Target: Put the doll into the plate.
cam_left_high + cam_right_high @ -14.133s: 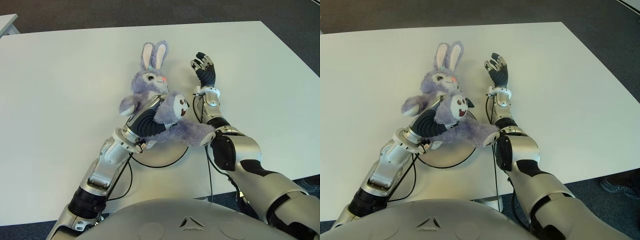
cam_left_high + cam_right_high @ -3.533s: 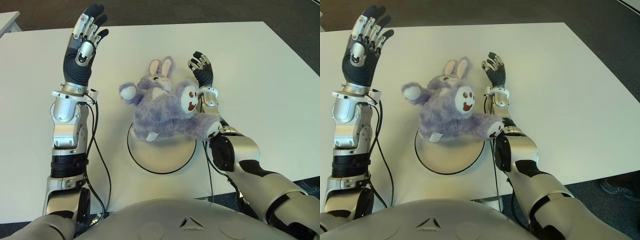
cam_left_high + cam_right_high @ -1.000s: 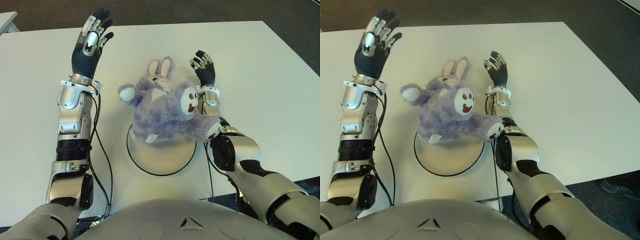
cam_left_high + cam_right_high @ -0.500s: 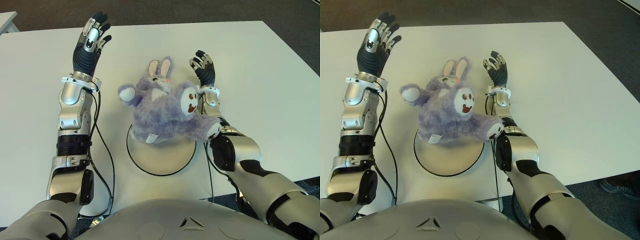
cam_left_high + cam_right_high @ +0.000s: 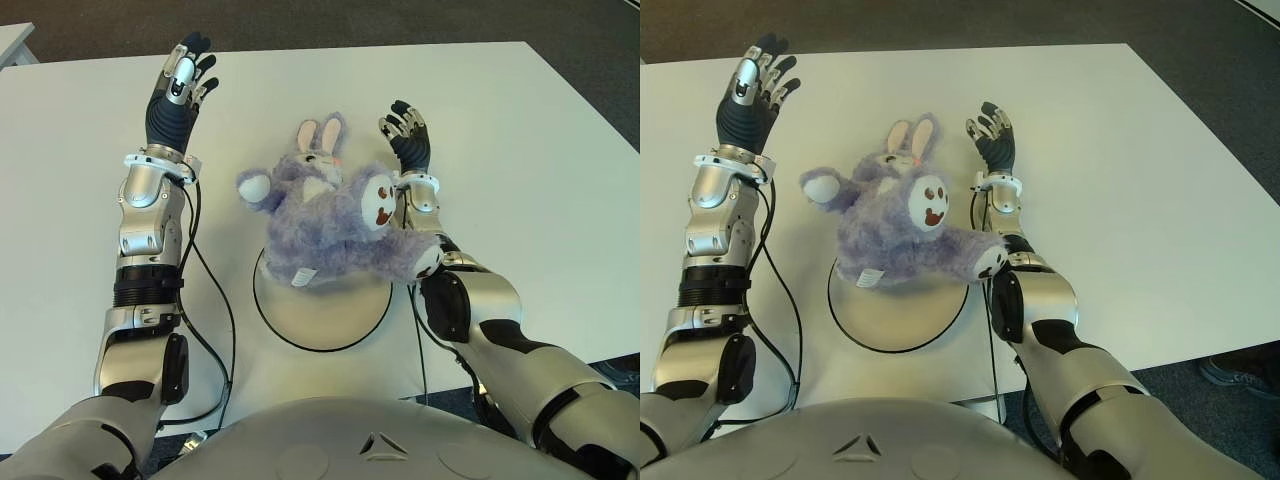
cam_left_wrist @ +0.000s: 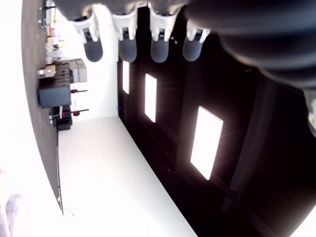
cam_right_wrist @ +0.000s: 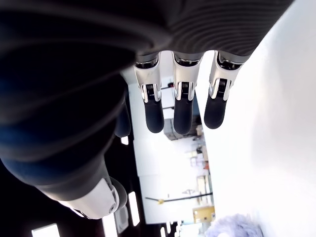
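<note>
A purple plush rabbit doll (image 5: pixel 325 215) lies on its back over the far edge of a round white plate (image 5: pixel 325 305) with a dark rim, its ears pointing away from me. My left hand (image 5: pixel 178 90) is raised open over the table to the left of the doll, fingers spread, holding nothing. My right hand (image 5: pixel 407 137) shows just right of the doll's head, pointing away from me with fingers loosely spread and empty. One doll foot (image 5: pixel 427 260) sits against my right forearm.
The white table (image 5: pixel 540 170) reaches to dark carpet at the back and right. Black cables (image 5: pixel 215 320) hang from my left arm beside the plate.
My left hand has drifted slightly farther away and lower over the last second. The doll, plate and right hand have not moved.
</note>
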Motion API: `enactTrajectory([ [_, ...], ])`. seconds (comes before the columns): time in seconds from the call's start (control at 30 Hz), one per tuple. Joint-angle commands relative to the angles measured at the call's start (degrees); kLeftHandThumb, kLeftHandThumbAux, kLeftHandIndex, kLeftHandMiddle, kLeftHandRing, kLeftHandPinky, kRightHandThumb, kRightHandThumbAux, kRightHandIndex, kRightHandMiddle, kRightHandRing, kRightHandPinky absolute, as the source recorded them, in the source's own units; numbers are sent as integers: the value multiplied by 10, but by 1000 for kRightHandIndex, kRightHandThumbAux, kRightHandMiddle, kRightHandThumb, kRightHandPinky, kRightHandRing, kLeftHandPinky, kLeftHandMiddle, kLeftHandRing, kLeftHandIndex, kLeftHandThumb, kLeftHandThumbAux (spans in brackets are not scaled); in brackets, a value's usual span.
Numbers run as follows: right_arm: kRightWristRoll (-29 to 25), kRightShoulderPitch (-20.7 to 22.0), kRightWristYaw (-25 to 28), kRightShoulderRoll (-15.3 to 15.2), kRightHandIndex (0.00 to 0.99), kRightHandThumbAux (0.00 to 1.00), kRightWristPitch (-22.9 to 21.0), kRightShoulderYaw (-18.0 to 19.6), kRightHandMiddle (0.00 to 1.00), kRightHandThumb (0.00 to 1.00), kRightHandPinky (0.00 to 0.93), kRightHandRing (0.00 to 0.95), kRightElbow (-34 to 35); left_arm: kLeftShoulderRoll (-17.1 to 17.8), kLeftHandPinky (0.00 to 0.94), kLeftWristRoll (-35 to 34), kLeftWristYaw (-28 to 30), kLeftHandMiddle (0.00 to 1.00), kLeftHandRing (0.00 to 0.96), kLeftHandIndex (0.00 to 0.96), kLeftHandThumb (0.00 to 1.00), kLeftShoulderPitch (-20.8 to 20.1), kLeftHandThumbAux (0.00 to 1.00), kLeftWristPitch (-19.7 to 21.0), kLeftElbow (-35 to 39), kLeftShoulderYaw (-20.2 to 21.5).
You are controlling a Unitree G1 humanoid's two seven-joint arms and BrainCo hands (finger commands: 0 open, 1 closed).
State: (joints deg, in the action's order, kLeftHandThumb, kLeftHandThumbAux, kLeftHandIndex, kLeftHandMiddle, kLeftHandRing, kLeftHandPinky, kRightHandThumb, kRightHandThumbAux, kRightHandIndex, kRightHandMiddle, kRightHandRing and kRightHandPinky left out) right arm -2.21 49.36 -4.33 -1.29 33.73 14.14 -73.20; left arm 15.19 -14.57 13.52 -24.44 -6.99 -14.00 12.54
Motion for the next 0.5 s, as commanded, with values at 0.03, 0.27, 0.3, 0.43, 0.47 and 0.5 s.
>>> enactTrajectory([
  [0.03, 0, -18, 1, 2, 184, 799, 4, 0, 165, 449, 184, 150, -8, -2, 0, 7, -11, 0, 0, 0, 0, -13, 316, 5, -23, 4],
  [0.27, 1, -18, 1, 1, 183, 801, 3, -1, 166, 430, 192, 155, -8, -2, 0, 15, -17, 0, 0, 0, 0, -19, 310, 2, -46, 2],
  [0.3, 1, -18, 1, 1, 183, 801, 3, -1, 166, 430, 192, 155, -8, -2, 0, 17, -18, 0, 0, 0, 0, -20, 310, 1, -49, 2],
  [0.43, 1, -18, 0, 1, 185, 796, 3, 0, 165, 418, 196, 157, -8, -3, 0, 24, -24, 0, 8, 0, 0, -25, 306, -2, -63, 3],
  [0.47, 1, -18, 0, 1, 186, 795, 3, 0, 165, 418, 196, 157, -8, -4, 0, 25, -27, 0, 8, 0, 0, -27, 306, -1, -66, 3],
  [0.5, 0, -18, 1, 1, 186, 794, 3, 0, 165, 418, 192, 156, -8, -4, 0, 26, -29, 0, 11, 0, 0, -29, 304, 1, -71, 3],
])
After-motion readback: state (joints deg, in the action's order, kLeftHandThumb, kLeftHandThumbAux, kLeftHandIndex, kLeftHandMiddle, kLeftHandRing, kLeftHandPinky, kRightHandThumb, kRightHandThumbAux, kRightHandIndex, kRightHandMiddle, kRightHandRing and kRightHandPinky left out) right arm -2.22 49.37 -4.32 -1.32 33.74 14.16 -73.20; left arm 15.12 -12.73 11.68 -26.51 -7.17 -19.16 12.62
